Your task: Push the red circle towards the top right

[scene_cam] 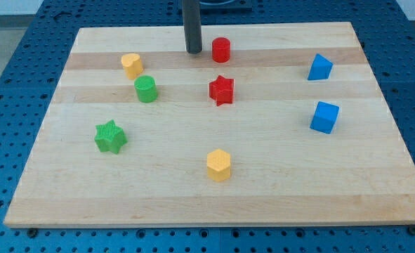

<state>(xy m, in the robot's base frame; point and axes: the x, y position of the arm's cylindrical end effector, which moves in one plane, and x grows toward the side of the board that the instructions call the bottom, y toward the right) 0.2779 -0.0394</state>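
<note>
My tip (194, 52) is seen just left of the red circle (221, 49), near the desk's (193, 197) top edge; no grasping tool is seen.

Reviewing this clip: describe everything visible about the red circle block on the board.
The red circle is a short, upright cylinder of matte red, plastic-looking material with a flat round top. It stands on the wooden board near the view's top edge, about midway across, directly above the red star. My tip sits just to its left at the same level, with a narrow gap showing; no other block touches it.
</note>
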